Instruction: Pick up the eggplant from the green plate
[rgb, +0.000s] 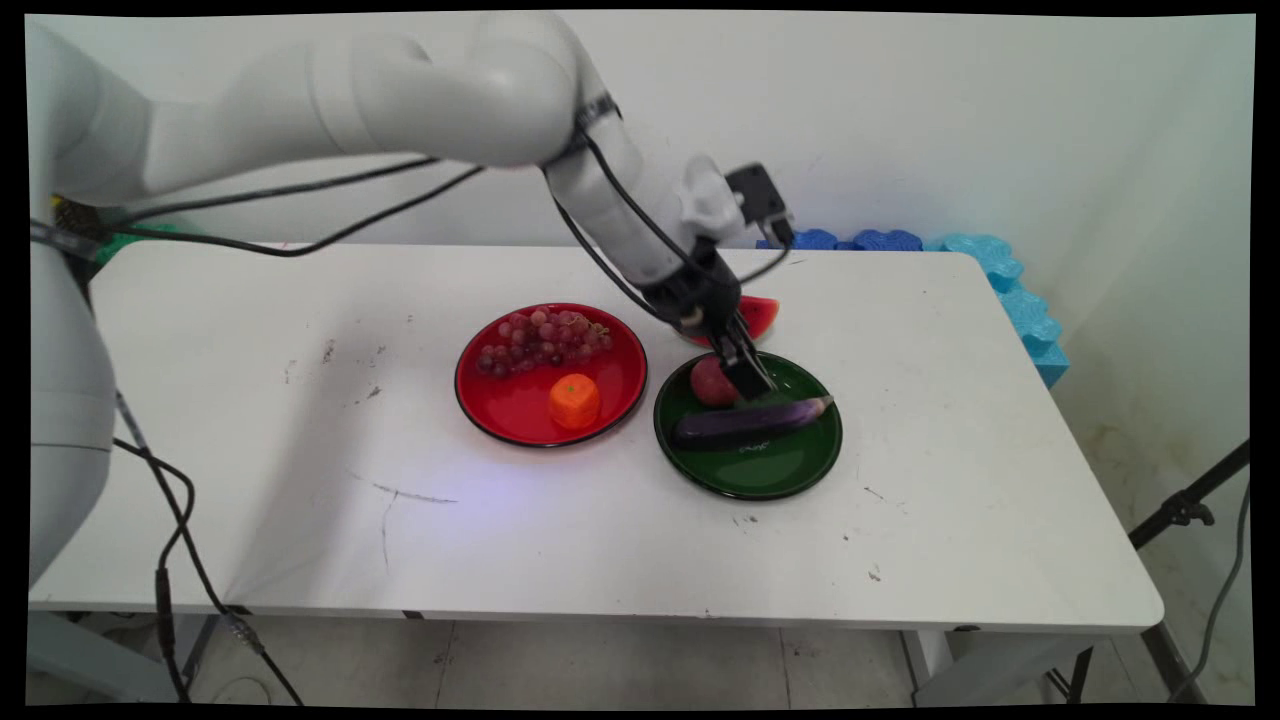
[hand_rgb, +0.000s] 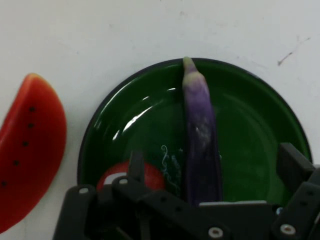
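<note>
**Open fingers set astride the eggplant on the green plate**

The gripper (rgb: 752, 380) is seen lowered over the green plate (rgb: 770, 475), at the plate's 11 o'clock part in the main view. In the hand view the gripper (hand_rgb: 213, 154) is shown spread wide, one finger to each side of the purple eggplant (hand_rgb: 200, 130), with clear gaps left on both sides. Nothing is gripped, and no contact with the eggplant can be made out.

The eggplant (rgb: 745, 422) is found lying flat across the middle of the green plate, its stem end pointed toward 3 o'clock in the main view. It has not been lifted; it rests on the plate (hand_rgb: 250, 115). A red tomato (rgb: 708, 382) is placed on the same plate at about 10 o'clock, just beside the eggplant and close to the left finger. In the hand view only a part of the tomato (hand_rgb: 150, 177) is seen behind the linkage.

A watermelon slice (rgb: 762, 312) is laid on the desk (rgb: 300, 450) just beyond the green plate, at 12 o'clock, partly hidden by the arm; it is seen only in part in the hand view (hand_rgb: 30, 150).

A red plate (rgb: 520, 415) is set at 9 o'clock of the green one, the two rims nearly touching. A bunch of grapes (rgb: 540, 340) is held at its far side and a small orange fruit (rgb: 574, 400) at its near side. Blue foam blocks (rgb: 1010, 290) are lined along the desk's far right edge.
</note>
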